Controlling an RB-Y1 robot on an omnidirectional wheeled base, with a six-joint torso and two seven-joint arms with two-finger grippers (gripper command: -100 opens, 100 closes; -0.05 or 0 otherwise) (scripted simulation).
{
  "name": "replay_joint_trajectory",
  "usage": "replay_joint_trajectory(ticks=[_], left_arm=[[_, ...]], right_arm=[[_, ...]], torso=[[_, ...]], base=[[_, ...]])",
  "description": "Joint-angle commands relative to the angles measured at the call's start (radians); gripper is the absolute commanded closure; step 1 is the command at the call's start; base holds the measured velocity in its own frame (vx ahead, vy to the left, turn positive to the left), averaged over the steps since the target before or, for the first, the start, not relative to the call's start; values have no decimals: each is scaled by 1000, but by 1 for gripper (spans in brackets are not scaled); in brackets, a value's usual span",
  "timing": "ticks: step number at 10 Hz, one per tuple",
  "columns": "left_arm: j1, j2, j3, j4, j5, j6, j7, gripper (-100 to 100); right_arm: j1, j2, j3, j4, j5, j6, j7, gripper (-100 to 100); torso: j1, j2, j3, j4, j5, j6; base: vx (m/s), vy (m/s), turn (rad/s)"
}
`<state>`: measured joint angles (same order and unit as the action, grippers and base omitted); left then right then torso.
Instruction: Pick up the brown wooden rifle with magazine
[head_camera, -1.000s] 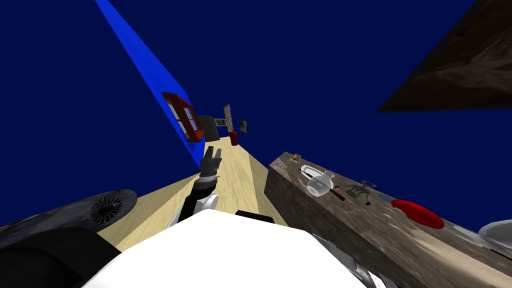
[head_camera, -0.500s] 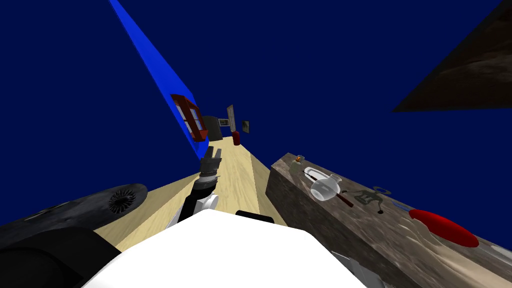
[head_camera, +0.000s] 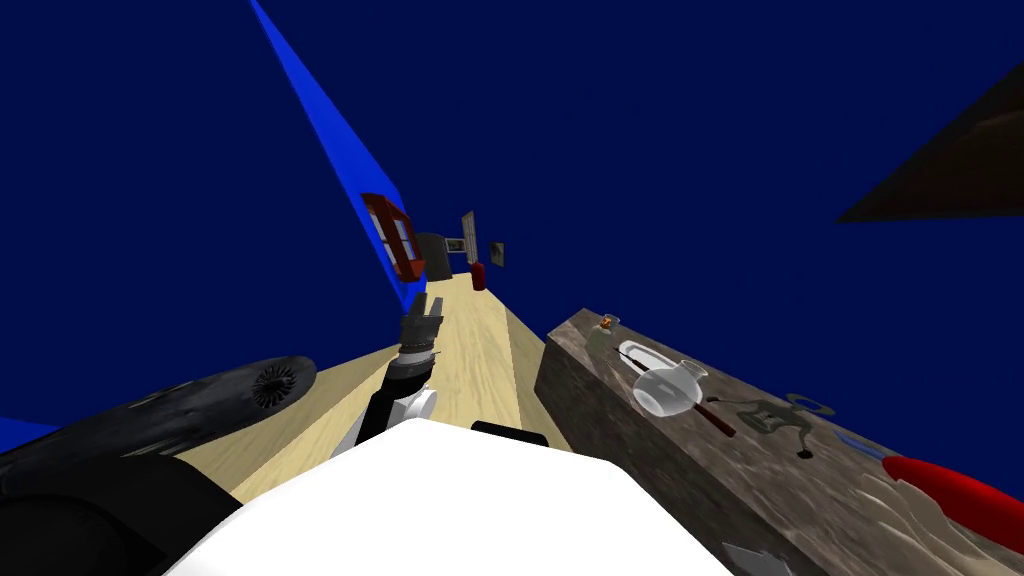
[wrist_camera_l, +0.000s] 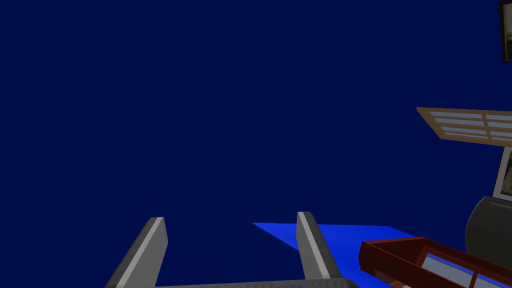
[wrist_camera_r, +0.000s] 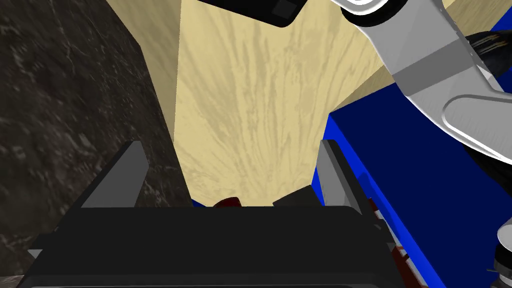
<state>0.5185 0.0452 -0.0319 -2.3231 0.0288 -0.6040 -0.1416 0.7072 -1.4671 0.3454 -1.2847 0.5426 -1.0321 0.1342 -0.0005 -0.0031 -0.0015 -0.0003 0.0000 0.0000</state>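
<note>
Thin reddish-brown rifle (head_camera: 716, 420): lies flat on the mottled grey-brown stone desk (head_camera: 600, 430), its middle hidden behind a clear round glass flask (head_camera: 668, 388).
Left end effector (wrist_camera_l: 230, 220): fingers wide, holding nothing, above the pale wooden floor (head_camera: 480, 350).
Right end effector (wrist_camera_r: 230, 150): wide, holding nothing, beside the desk's side.

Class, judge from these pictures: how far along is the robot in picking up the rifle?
Done: nothing visible yet. In hand: nothing; the left gripper and right gripper are both open and empty. A thin brown piece, likely the rifle, lies on the stone-patterned counter next to the glass flask. Left: reach it, grasp, lift.
</note>
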Motion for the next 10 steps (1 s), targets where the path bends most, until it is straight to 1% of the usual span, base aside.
replay_joint_trajectory(ticks=[1,2,3,4,5,6,8,10], left_arm=[[0,0,0,0,0,0,0,0],[0,0,0,0,0,0,0,0],[0,0,0,0,0,0,0,0],[0,0,0,0,0,0,0,0],[0,0,0,0,0,0,0,0],[0,0,0,0,0,0,0,0],[0,0,0,0,0,0,0,0],[0,0,0,0,0,0,0,0]], right_arm=[[-7,-29,14,25,16,4,10,-100],[-10,-73,29,60,33,8,23,-100],[-10,-78,29,61,33,8,23,-100],[-14,-109,42,94,49,14,36,-100],[-14,-121,42,94,49,14,36,-100],[-19,-151,56,124,64,23,49,-100],[-32,-218,80,172,89,48,74,-100],[-49,-256,99,207,108,80,98,-100]], torso=[[0,0,0,0,0,0],[0,0,0,0,0,1],[0,0,0,0,0,0],[0,0,0,0,0,1],[0,-1,-1,0,0,0],[0,-1,-1,0,0,1],[-1,-4,-2,-1,0,0],[-4,-9,-5,-2,-1,0]], base=[[26,-2,72],[36,4,165],[34,-1,71],[44,-1,120],[45,-8,67],[60,-6,108],[114,-24,207],[168,-79,181]])
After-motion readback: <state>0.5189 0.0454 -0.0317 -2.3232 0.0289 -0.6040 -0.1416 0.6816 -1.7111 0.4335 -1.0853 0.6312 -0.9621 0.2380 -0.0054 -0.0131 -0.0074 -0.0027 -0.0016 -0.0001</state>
